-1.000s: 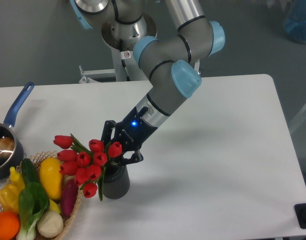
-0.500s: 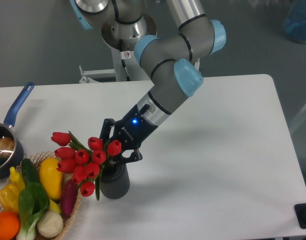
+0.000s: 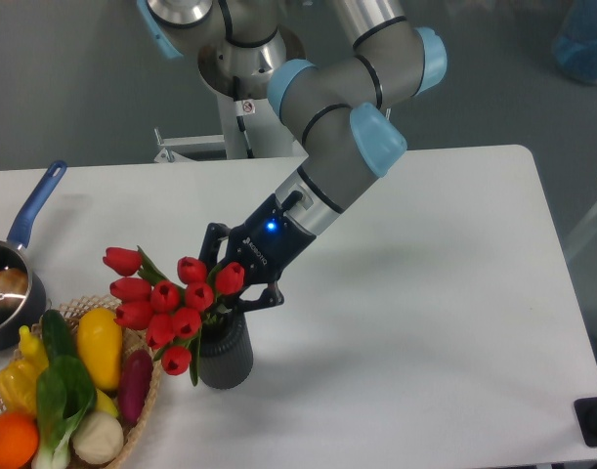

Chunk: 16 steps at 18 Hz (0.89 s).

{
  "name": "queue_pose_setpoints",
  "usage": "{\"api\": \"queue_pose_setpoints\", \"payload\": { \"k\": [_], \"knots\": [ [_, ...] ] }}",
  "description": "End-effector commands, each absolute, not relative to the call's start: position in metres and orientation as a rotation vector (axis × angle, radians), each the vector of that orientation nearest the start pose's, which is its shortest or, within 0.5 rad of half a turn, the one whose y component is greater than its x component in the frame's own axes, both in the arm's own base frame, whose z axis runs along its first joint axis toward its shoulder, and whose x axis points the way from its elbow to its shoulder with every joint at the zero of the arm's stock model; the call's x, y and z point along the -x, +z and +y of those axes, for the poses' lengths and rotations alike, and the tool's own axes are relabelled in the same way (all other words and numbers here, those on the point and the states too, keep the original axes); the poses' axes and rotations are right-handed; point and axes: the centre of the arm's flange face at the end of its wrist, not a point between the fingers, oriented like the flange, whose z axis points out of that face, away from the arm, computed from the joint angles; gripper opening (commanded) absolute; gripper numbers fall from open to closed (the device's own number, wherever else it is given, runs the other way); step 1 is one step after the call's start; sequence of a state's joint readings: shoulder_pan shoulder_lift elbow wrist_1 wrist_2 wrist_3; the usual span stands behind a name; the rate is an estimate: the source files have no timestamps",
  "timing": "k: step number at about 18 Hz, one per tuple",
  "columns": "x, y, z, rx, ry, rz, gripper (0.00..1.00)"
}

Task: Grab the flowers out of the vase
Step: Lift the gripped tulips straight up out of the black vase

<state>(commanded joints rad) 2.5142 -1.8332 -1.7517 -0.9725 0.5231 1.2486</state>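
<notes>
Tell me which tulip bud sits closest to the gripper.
The rightmost bud of the flowers, right against the gripper; the other buds fan out to the left, toward the basket.

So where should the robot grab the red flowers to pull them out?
Low on the bunch, where the stems gather just above the vase mouth, coming from the right. The flowers lean left, so the right side is free, and the end effector is already there.

A white table (image 3: 425, 293) is seen, on which three things are set. A dark grey vase (image 3: 226, 358) is stood upright near the front edge (just right of a wicker basket (image 3: 145, 401)). A dark saucepan (image 3: 7, 293) is placed at the left edge.
</notes>
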Motion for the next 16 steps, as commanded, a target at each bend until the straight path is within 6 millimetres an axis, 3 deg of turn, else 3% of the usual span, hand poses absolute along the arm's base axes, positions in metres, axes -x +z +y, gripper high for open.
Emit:
{"api": "queue_pose_setpoints", "payload": {
  "k": [16],
  "knots": [
    [0.337,0.407,0.492,1.954,-0.422,0.352,0.3]
  ]
}}
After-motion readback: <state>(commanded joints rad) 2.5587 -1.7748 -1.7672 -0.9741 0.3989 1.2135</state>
